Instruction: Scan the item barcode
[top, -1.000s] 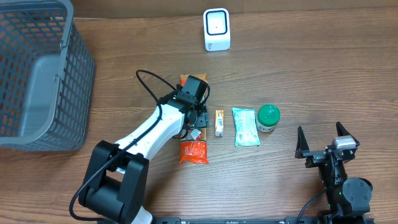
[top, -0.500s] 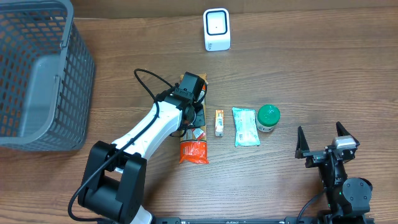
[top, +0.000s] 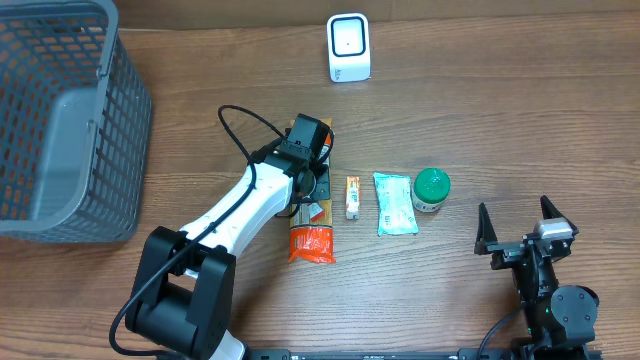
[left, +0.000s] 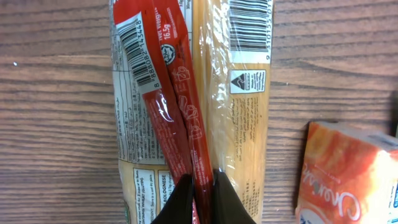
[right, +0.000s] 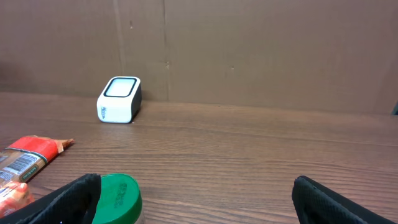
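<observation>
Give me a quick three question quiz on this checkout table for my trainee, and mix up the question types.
1. True or false: the left end effector is shut on the snack packet.
2. Which item lies nearest the green-lidded jar? A) grey basket B) teal sachet C) snack packet
3. Fill in: the right end effector stands ___, holding nothing.

Key: 1 true; 2 B; 3 open.
</observation>
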